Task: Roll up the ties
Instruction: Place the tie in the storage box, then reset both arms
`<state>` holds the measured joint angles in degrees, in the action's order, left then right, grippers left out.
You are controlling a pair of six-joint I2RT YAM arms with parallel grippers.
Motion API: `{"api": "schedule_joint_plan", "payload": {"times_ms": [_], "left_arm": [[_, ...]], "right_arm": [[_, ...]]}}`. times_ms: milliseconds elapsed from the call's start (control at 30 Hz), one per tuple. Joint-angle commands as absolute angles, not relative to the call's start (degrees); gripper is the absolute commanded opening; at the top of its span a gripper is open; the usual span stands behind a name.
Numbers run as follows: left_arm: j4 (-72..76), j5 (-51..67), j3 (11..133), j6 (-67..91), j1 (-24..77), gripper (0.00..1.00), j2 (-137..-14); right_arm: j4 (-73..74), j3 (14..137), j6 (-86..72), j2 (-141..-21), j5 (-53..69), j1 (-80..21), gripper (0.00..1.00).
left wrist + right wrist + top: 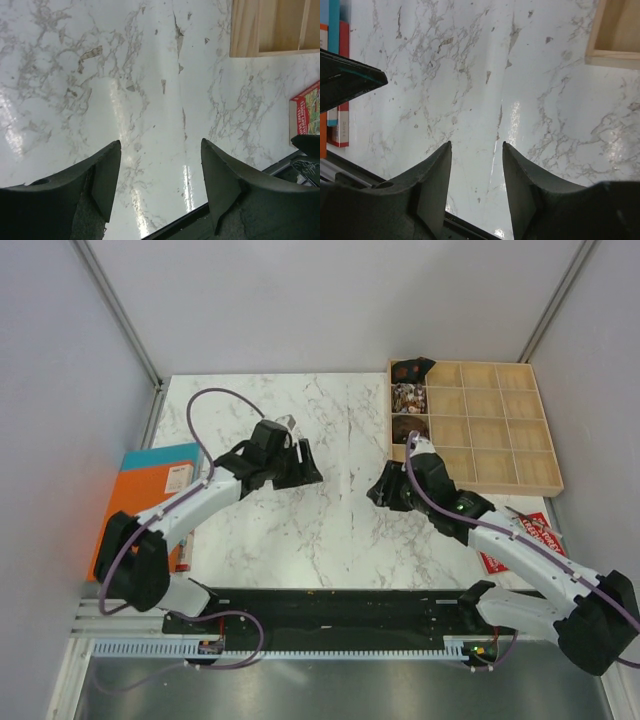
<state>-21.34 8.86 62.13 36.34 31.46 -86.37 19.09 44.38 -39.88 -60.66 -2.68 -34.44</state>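
Observation:
Three rolled ties sit in the left column of the wooden tray [500,430]: a black one [411,369], a light patterned one [408,397] and a dark brown one [405,426]. No loose tie shows on the marble table. My left gripper [308,470] hovers over the table's middle left, open, with only bare marble between its fingers [161,142]. My right gripper [379,492] hangs just below the tray's near left corner, open and holding nothing [476,144]. The two grippers face each other across a gap.
The tray's corner [270,27] shows in the left wrist view and again in the right wrist view [615,35]. Orange and teal books [150,490] lie at the table's left edge. A red printed packet [520,540] lies at the right under my right arm.

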Motion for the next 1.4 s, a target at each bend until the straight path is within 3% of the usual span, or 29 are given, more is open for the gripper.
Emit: {"api": "schedule_joint_plan", "payload": {"times_ms": [0,600,767,967,1033,1233,1300,1367], "left_arm": [[-20.4,3.3,56.2,31.3,29.9,0.71,-75.6],[-32.3,-8.3,48.8,19.8,23.9,0.72,-47.5],[-33.9,-15.0,47.0,17.4,23.9,0.72,-42.4],[-32.8,-18.8,43.8,13.8,23.9,0.70,-39.8],[-32.6,-18.6,43.4,13.7,23.9,0.71,-37.9],[-31.6,-17.3,41.5,13.2,23.9,0.71,-31.1],[-31.6,-16.4,41.0,13.1,23.9,0.71,-29.2],[-30.4,-14.6,39.6,13.2,23.9,0.71,-25.9]], "right_arm": [[14.1,44.6,-42.4,-63.4,-7.3,-40.0,0.54],[7.7,44.1,-38.3,-67.9,-21.7,-60.5,0.63],[3.5,37.0,-37.2,-60.1,-26.4,-60.6,0.67],[5.8,35.2,-29.9,-50.8,-41.5,-60.6,0.73],[7.3,35.0,-26.6,-49.9,-48.7,-60.6,0.98],[9.3,32.7,-22.0,-52.0,-71.3,-60.4,0.98],[7.1,30.9,-20.1,-52.6,-72.9,-58.3,0.98],[1.3,29.2,-15.4,-51.1,-65.9,-55.1,0.98]]}}
